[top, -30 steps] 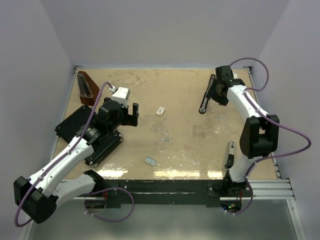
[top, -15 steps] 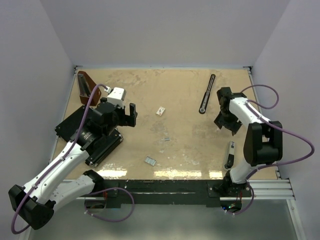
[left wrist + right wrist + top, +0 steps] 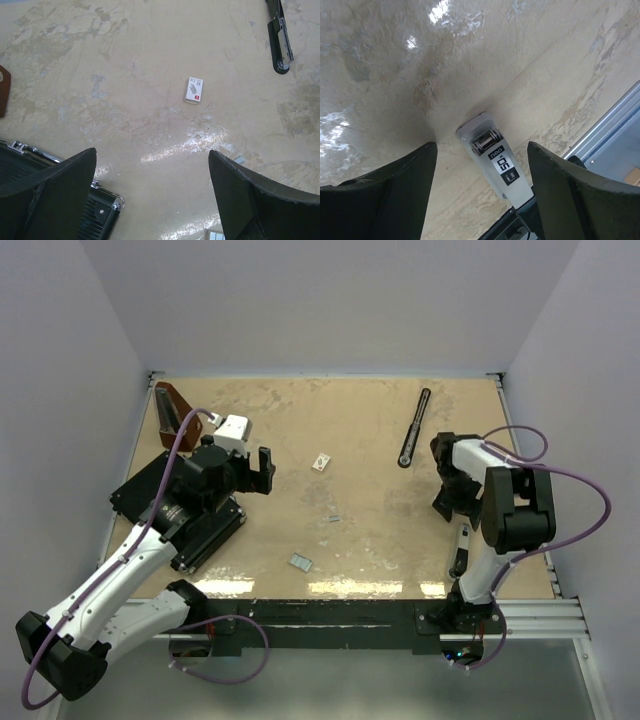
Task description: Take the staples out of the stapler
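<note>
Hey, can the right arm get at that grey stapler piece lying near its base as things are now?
Probably yes. The right gripper hangs open right over the grey stapler piece, which lies on the table framed between its fingers, with nothing covering it.

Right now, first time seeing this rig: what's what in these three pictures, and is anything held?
Two robot arms bolted at the near edge of the table, each ending in two-finger jaws. The top picture looks down from behind them: left arm on the left, right arm on the right. The other two come from a camera on each wrist; the dark shapes at the bottom are that arm's own fingers. On it lie a black stapler arm, a grey stapler piece, a small white box, a strip of staples, a brown wedge and a flat black case. Nothing is held: both pairs of jaws are open, the right ones either side of the grey piece, not touching it.
</note>
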You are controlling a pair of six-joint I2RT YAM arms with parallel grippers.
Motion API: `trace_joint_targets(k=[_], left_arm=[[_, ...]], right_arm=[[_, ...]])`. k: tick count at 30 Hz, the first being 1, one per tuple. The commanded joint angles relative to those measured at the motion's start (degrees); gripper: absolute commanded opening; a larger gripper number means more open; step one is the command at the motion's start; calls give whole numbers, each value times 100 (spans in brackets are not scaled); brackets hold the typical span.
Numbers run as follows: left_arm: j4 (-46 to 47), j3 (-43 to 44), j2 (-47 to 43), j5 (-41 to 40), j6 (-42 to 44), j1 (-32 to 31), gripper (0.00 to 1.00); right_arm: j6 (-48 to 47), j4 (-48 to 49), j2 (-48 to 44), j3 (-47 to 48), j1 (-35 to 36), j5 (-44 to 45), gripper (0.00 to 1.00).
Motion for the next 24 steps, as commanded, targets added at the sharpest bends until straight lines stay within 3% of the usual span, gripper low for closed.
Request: trace_joint_targets(k=[1, 15, 24], left_arm=[[133, 74, -117, -37, -39, 6, 98], [195, 30, -99, -89, -39, 6, 98], [203, 3, -99, -221, -92, 6, 98]], right_arm=[[-142, 35, -167, -162, -60, 25, 76], [-1442, 1055, -922, -637, -210, -2111, 64], [-1575, 1134, -1142, -761, -210, -2384, 52]])
